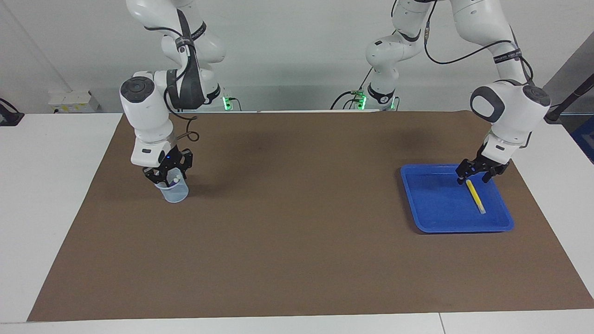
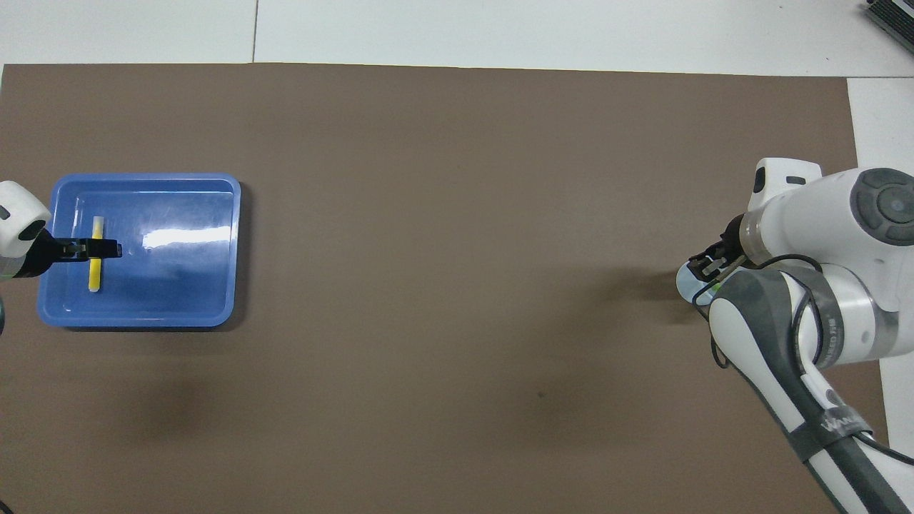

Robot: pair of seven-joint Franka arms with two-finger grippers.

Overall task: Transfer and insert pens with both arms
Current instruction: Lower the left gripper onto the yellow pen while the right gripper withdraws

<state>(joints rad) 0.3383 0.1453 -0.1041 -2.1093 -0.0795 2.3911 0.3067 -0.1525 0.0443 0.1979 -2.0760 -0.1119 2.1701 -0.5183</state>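
Observation:
The yellow pen [image 1: 475, 195] lies in a blue tray [image 1: 441, 206] toward the left arm's end of the table. My left gripper [image 1: 473, 180] is open, above the pen's middle, with one finger on each side. In the overhead view the left gripper [image 2: 93, 248] crosses the yellow pen [image 2: 94, 275] in the tray [image 2: 186, 285]. My right gripper [image 1: 168, 178] is at the mouth of a clear cup [image 1: 176, 195], where a pale pen end [image 1: 175, 178] shows. The cup [image 2: 685, 282] is mostly covered in the overhead view. The purple pen is hidden.
A brown mat [image 1: 297, 222] covers most of the white table. A thin dark pole [image 1: 573, 97] slants at the left arm's end. The right arm's bulk hangs over the cup in the overhead view.

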